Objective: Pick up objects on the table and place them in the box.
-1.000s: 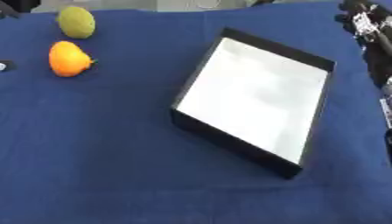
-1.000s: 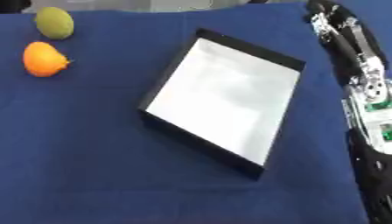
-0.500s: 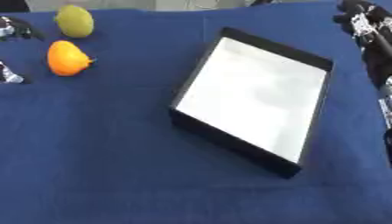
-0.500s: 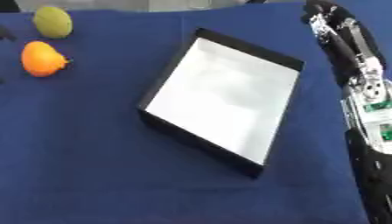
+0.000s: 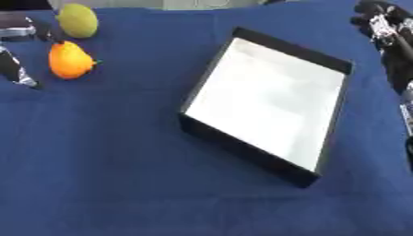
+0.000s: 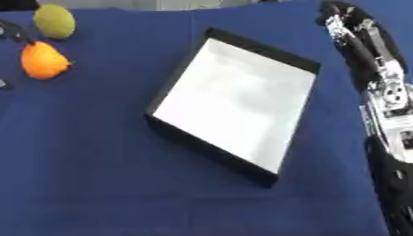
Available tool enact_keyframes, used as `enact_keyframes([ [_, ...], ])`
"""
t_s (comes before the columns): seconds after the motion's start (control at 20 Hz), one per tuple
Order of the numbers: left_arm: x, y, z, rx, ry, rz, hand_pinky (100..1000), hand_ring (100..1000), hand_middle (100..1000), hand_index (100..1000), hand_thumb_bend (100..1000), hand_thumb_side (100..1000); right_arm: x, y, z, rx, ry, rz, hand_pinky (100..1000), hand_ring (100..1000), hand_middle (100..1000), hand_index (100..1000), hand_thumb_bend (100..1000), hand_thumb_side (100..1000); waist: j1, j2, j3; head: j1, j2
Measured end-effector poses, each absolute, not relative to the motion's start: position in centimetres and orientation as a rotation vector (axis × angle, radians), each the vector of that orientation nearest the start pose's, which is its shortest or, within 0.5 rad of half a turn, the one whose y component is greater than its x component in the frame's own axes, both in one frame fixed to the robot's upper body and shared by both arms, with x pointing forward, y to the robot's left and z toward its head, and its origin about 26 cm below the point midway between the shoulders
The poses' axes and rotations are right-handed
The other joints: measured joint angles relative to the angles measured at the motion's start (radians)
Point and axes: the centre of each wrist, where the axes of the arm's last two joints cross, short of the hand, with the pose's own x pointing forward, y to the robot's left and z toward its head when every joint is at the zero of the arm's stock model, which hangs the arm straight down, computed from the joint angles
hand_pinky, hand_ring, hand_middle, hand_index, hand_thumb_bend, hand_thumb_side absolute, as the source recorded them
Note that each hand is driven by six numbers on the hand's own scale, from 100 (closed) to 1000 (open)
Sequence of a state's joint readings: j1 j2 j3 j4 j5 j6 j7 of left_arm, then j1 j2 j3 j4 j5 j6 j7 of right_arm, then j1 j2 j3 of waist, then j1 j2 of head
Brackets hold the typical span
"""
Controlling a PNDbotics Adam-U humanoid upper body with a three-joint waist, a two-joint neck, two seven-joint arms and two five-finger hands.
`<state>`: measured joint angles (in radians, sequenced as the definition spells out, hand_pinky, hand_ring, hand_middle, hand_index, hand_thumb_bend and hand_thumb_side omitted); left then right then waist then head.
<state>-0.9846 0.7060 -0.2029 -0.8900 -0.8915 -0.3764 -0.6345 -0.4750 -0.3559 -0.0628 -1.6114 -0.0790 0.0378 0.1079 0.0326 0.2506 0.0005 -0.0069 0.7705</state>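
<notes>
box mid-table, black walls raised | bare blue table near side, open | orange fruit beside green fruit far left, crowded

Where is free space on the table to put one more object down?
The blue cloth is bare below and left of the box. The box floor is bare too. The far left corner is crowded: orange fruit, green fruit, left hand.

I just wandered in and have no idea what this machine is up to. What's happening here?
A humanoid robot is clearing fruit into a box, which holds nothing yet. Its left hand reaches in beside the orange fruit, not touching it. A green fruit lies just behind. The right hand rests off to the side.
</notes>
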Motion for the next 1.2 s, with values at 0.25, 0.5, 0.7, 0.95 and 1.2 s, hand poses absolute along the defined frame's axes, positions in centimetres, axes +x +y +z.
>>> enact_keyframes([
  [0.25, 46.7, 37.4, 24.9, 0.992, -1.043, -1.728, 865, 863, 866, 899, 595, 100, 37.1, -29.0, 17.9, -0.107, -2.025, 0.372, 976, 861, 830, 825, 100, 624, -0.005, 0.012, -0.004, 0.007, -0.001],
  [0.5, 47.0, 37.5, 23.8, 0.965, -1.041, -1.708, 857, 856, 857, 898, 527, 100, 37.2, -28.9, 18.1, -0.102, -2.029, 0.379, 976, 861, 830, 825, 100, 628, -0.008, 0.018, -0.007, 0.014, -0.001],
  [0.7, 47.2, 37.5, 23.5, 0.952, -1.047, -1.697, 823, 825, 812, 869, 437, 100, 37.3, -28.8, 18.2, -0.098, -2.030, 0.385, 976, 863, 830, 825, 100, 630, -0.009, 0.023, -0.012, 0.014, -0.001],
  [0.95, 47.2, 37.3, 23.9, 1.029, -1.095, -1.663, 658, 681, 659, 717, 568, 100, 37.4, -28.7, 18.1, -0.093, -2.027, 0.393, 976, 863, 829, 825, 100, 630, -0.009, 0.024, -0.012, 0.015, -0.001],
  [1.2, 47.1, 36.8, 24.3, 1.209, -1.210, -1.611, 551, 561, 531, 555, 655, 100, 37.4, -28.6, 18.1, -0.091, -2.027, 0.393, 976, 863, 828, 825, 100, 630, -0.008, 0.024, -0.012, 0.017, -0.001],
])
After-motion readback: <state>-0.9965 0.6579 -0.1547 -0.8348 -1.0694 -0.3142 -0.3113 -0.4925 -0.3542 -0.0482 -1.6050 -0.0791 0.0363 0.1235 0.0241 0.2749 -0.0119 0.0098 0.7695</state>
